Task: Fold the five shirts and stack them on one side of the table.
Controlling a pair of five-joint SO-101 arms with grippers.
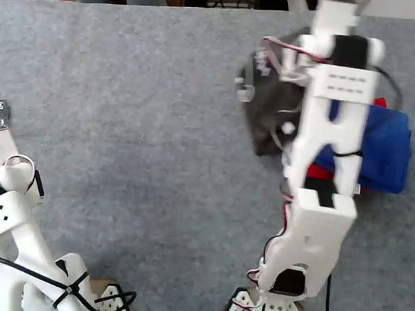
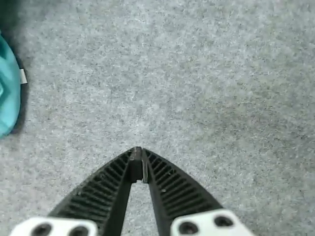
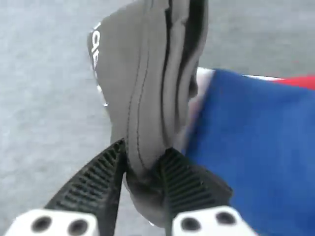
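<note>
1. Shirts: four can be told apart, namely one grey shirt, one blue shirt, one red shirt and one teal shirt.
2. Arms: two, the left arm and the right arm.
3. Grippers: two, the left gripper and the right gripper.
4. Table: one.

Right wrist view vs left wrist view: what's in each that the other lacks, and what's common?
Right wrist view, not left: right gripper shut on a dark grey shirt, blue shirt beside it, red fabric at the blue one's edge. Left wrist view, not right: left gripper shut on nothing, teal fabric nearby. Both: the grey table covering.
</note>
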